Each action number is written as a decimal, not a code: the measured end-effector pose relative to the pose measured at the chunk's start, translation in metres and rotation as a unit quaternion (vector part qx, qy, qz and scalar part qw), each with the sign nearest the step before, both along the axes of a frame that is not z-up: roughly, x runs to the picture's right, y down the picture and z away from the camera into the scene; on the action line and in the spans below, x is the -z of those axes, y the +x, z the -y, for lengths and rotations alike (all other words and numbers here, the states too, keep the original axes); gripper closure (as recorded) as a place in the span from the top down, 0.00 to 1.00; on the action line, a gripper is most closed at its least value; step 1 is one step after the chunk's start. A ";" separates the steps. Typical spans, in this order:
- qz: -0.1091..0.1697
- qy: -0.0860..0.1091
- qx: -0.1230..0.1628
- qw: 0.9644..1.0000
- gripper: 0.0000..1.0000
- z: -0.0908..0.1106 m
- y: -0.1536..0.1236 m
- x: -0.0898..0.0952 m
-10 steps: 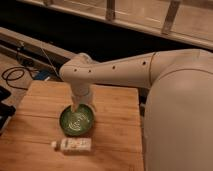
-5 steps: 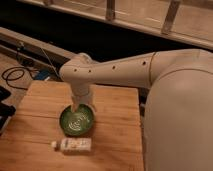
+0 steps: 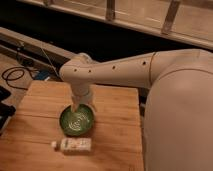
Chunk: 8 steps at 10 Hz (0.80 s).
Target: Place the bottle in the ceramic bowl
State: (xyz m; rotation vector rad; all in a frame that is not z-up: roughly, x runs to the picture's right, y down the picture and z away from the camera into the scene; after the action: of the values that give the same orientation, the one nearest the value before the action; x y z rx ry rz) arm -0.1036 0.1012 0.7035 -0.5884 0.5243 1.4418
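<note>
Far left, on the floor beside the table: a loop of black cable (image 3: 14, 77). Below it, a dark object (image 3: 4, 114) cut by the frame edge, too dim to name.

Next, the wooden table (image 3: 117, 130), pale planks filling the lower left and middle.

On it, left of centre, the ceramic bowl (image 3: 77, 121): round, shallow, dark green, upright. Holds a white swirl pattern on its inner face, open to view across the front and middle.

Just in front of the bowl, on the side nearer the camera, the bottle (image 3: 75, 145). Lies on its side on the bare wood, outside the bowl, white cap pointing left, pale label facing up. Sits just beside the bowl's near rim; touching or a sliver apart, cannot tell.

Over the bowl's far rim, the gripper (image 3: 79, 107). Hangs from the white wrist, well above the rim's back edge. Part open. Apart from the bottle, with the bowl between.

Rightward, the white arm (image 3: 117, 70). Runs from an elbow above the table's back left to the robot's large rounded body (image 3: 182, 115) at the right edge.

Along the top, a pale ledge (image 3: 140, 17) with upright posts.
</note>
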 end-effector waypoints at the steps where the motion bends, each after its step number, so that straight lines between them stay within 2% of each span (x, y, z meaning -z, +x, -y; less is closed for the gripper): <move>1: 0.000 0.000 0.000 1.000 0.65 0.000 0.000 0.000; 6: 0.001 0.006 0.006 1.000 0.65 0.001 0.001 0.001; 7: 0.003 0.016 0.021 1.000 0.65 0.003 -0.002 0.002; 8: 0.020 0.028 0.062 0.997 0.65 0.006 -0.012 0.004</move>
State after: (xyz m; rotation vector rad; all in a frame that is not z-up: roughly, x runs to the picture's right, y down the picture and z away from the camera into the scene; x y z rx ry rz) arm -0.1160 0.0956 0.6998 -0.5297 0.4793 1.3206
